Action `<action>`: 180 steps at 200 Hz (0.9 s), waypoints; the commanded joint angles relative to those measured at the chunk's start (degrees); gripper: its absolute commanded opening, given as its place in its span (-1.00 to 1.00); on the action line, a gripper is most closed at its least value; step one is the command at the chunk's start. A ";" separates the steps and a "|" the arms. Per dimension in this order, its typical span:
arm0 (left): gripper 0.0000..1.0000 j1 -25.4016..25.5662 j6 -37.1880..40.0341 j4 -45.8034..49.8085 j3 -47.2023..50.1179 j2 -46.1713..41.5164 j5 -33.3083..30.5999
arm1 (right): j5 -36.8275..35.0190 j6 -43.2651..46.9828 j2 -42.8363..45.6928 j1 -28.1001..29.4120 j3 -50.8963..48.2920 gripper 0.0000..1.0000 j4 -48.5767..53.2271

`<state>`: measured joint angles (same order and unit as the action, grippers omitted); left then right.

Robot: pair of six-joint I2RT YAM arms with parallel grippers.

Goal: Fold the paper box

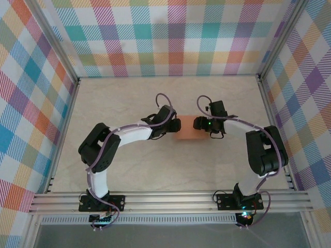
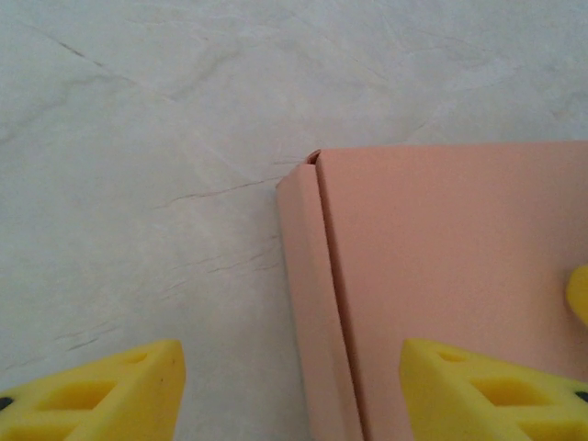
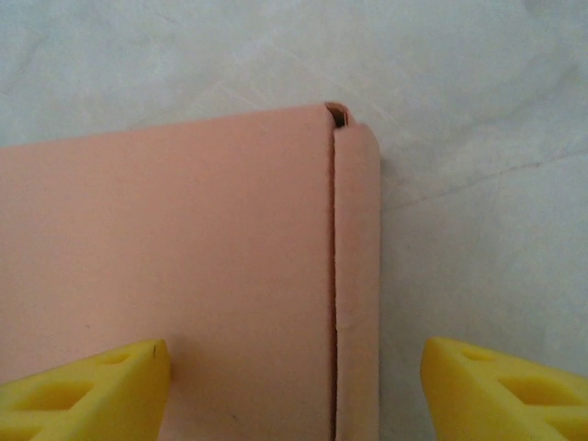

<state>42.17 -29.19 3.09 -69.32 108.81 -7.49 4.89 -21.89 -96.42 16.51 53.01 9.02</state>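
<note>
The paper box (image 1: pixel 187 135) lies flat in the middle of the table, a salmon-orange closed rectangle. My left gripper (image 1: pixel 176 125) is at its left end and my right gripper (image 1: pixel 198 124) at its right end. In the left wrist view the box (image 2: pixel 441 266) has a narrow side flap (image 2: pixel 308 294) folded along its edge. The left gripper (image 2: pixel 294 395) is open and straddles that edge, one yellow finger (image 2: pixel 101 395) over the table and the other (image 2: pixel 496 386) over the box top. In the right wrist view the open right gripper (image 3: pixel 294 390) straddles the opposite edge of the box (image 3: pixel 184 248).
Beige marbled tabletop (image 1: pixel 155 170) surrounds the box. Checked walls enclose the back and both sides. An aluminium rail (image 1: pixel 170 201) runs along the near edge by the arm bases. A yellow tip of the other gripper (image 2: pixel 579 294) shows at the left wrist view's right edge.
</note>
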 commanded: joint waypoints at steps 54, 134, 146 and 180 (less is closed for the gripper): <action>0.13 -0.34 -1.36 -0.67 0.01 2.19 2.14 | 2.86 -0.99 4.66 -1.42 -0.69 0.50 0.07; 0.19 -2.92 -4.84 -7.44 5.39 -0.36 6.31 | 18.47 -9.82 3.90 -8.64 -5.56 0.61 -9.55; 0.15 -3.23 -5.93 -9.10 6.65 -0.54 7.13 | 19.39 -10.02 3.18 -9.10 -5.62 0.61 -9.78; 0.04 -4.32 -7.19 -12.32 9.20 -1.67 9.70 | 24.34 -11.16 0.21 -10.39 -5.99 0.63 -12.75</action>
<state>39.03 -34.65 -6.81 -62.70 109.21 -0.58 22.83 -30.96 -93.80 6.90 47.66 0.56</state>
